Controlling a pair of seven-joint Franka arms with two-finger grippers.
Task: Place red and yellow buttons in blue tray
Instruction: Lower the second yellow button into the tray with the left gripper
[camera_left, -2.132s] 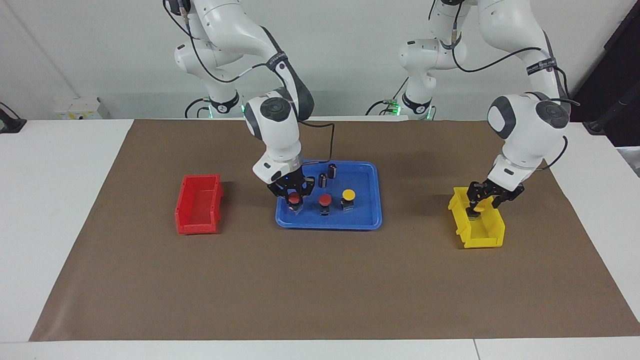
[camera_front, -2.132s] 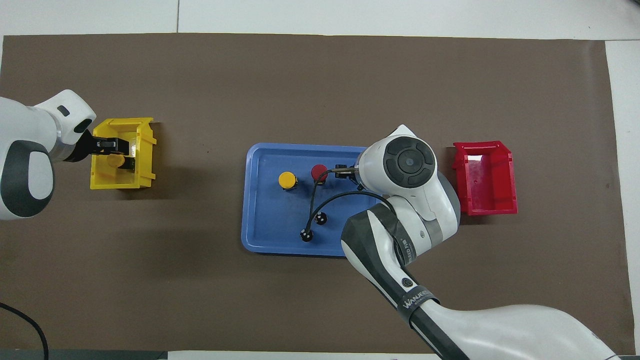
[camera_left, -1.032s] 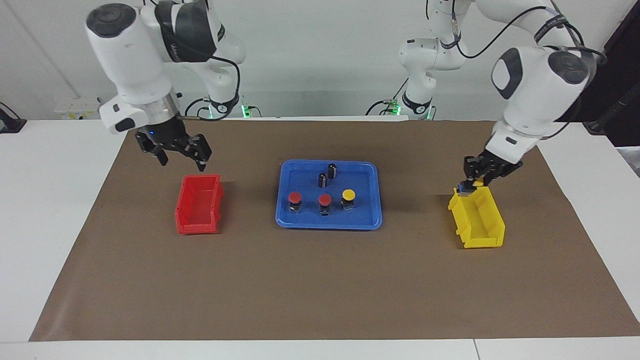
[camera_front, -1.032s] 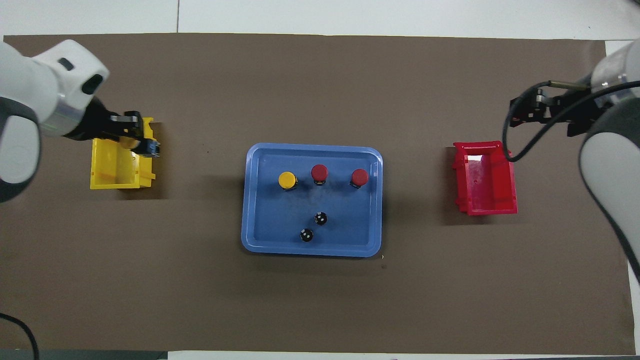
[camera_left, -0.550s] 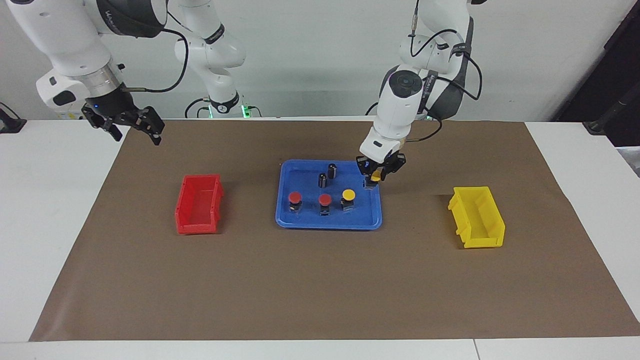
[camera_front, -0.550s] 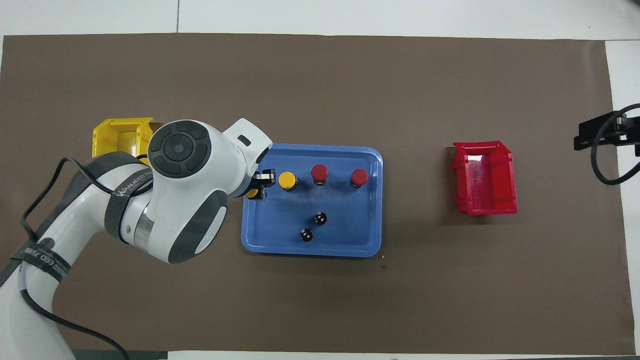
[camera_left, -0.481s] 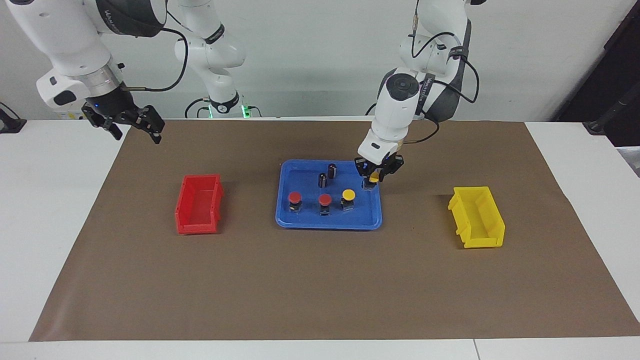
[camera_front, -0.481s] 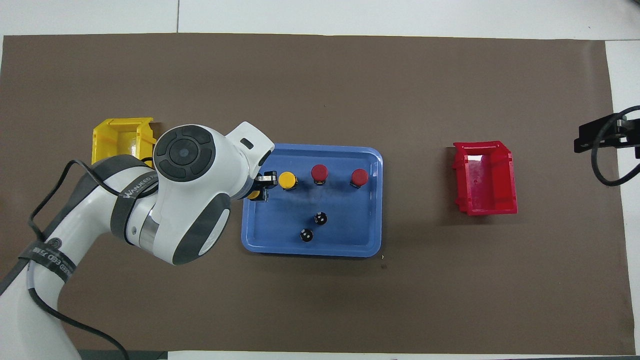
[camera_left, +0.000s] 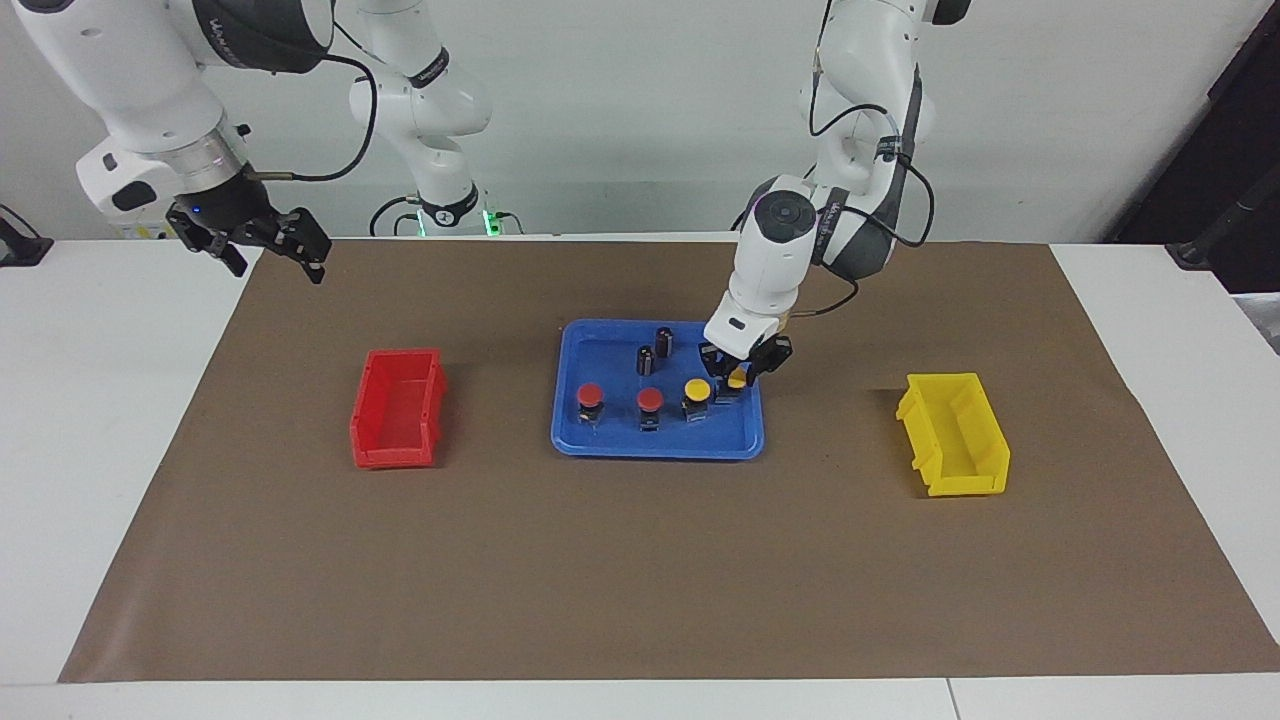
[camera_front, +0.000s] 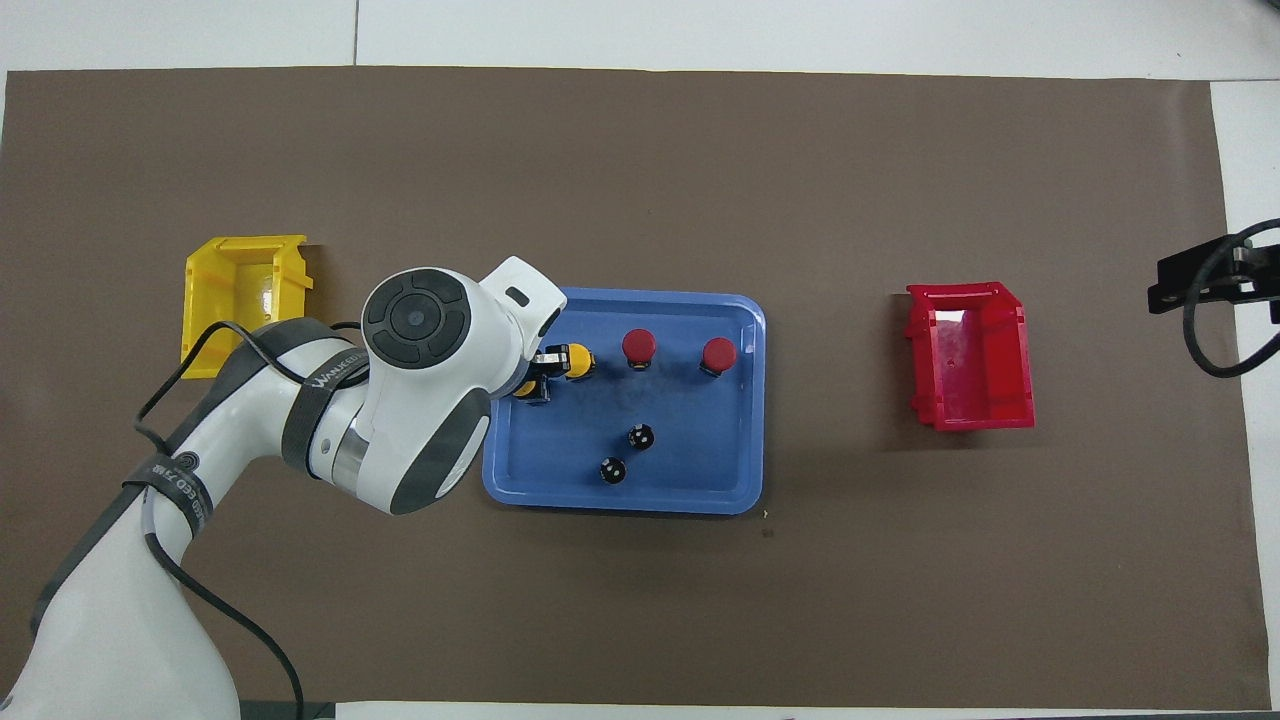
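Observation:
The blue tray (camera_left: 600, 350) lies mid-table. In it stand two red buttons (camera_left: 590, 393) (camera_left: 650, 400) and a yellow button (camera_left: 697, 388) in a row. My left gripper (camera_left: 736, 383) is low inside the tray at the end toward the left arm, shut on the second yellow button (camera_left: 738, 378), close beside the standing yellow one. In the overhead view the left gripper (camera_front: 537, 376) holds that button (camera_front: 522, 389) next to the yellow button (camera_front: 577, 361), and the arm covers the tray's (camera_front: 620, 505) edge. My right gripper (camera_left: 268, 250) waits open and empty, raised over the mat's edge.
Two dark capless cylinders (camera_left: 645, 359) (camera_left: 664, 341) stand in the tray, nearer to the robots than the buttons. An empty red bin (camera_left: 397, 405) sits toward the right arm's end. An empty yellow bin (camera_left: 955, 432) sits toward the left arm's end.
My left gripper has carried the yellow button from the yellow bin to the tray and lowered it beside the other yellow button. The right gripper released a red button and drew back.

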